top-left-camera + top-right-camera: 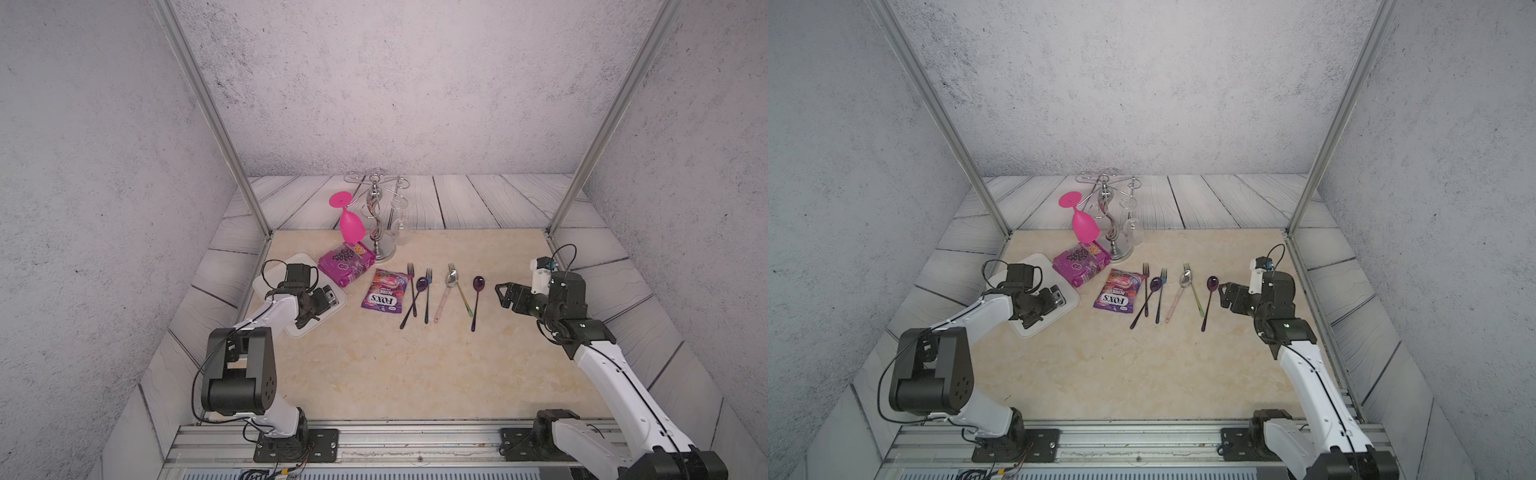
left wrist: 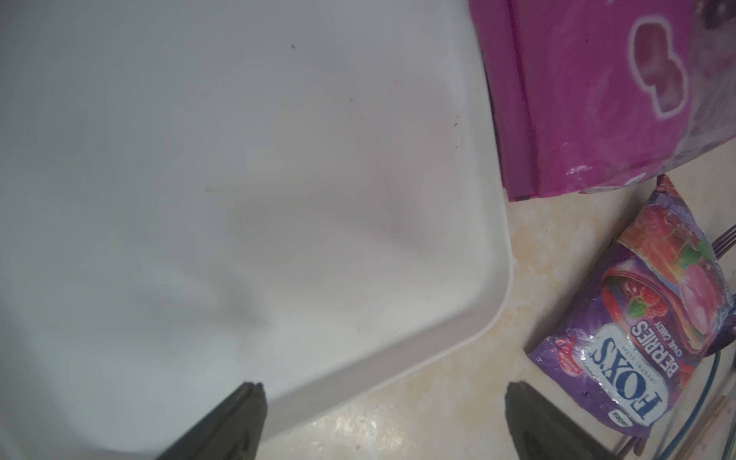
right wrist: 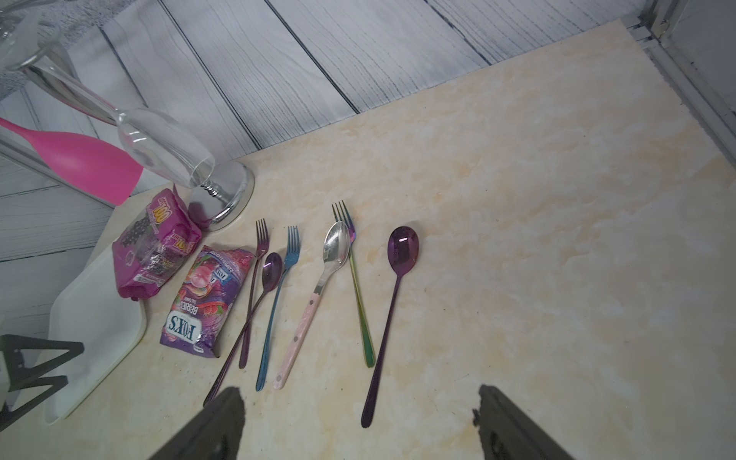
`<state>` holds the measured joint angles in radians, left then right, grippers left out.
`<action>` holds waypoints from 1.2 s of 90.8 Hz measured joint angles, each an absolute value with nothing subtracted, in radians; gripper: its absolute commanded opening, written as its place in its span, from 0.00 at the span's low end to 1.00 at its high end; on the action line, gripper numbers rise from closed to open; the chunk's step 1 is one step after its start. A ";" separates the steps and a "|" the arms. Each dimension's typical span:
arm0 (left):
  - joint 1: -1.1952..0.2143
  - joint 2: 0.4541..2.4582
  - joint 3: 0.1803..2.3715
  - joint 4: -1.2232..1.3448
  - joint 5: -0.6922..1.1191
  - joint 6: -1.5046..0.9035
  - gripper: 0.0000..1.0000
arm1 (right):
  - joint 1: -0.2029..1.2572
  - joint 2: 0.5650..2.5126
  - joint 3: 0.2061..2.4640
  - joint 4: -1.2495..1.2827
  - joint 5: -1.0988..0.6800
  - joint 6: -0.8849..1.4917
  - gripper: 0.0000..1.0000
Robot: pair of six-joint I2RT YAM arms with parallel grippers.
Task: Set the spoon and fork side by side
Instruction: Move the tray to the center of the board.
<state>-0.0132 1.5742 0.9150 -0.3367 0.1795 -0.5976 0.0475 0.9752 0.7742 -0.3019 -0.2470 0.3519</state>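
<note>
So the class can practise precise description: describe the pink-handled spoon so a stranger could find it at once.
On the beige tabletop, a row of six utensils lies beside the FOX'S candy bag. Fourth from the bag is the spoon: it alone has a silver bowl and pale pink handle.

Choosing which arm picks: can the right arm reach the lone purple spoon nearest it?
Probably yes: the right gripper hovers just beside the purple spoon, jaws open, with only bare table between them.
</note>
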 measured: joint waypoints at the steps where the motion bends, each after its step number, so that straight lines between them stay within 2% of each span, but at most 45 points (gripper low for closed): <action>1: -0.013 1.576 0.915 -0.334 0.181 -0.601 1.00 | 0.047 0.972 0.774 -0.303 -0.251 0.353 0.91; 54: -0.033 1.485 0.715 -0.211 0.289 -0.704 0.99 | 0.049 0.898 0.773 -0.374 -0.345 0.394 0.87; 80: -0.332 1.262 0.537 -0.217 0.374 -0.874 1.00 | 0.052 0.952 0.781 -0.461 -0.424 0.418 0.79; 91: -0.410 1.154 0.466 -0.219 0.393 -0.982 0.99 | 0.071 0.989 0.782 -0.524 -0.469 0.419 0.76; 100: -0.440 1.077 0.420 -0.221 0.405 -1.055 0.99 | 0.128 1.020 0.781 -0.563 -0.493 0.424 0.73; 109: -0.448 1.016 0.426 -0.277 0.389 -1.061 1.00 | 0.254 1.044 0.781 -0.576 -0.492 0.456 0.73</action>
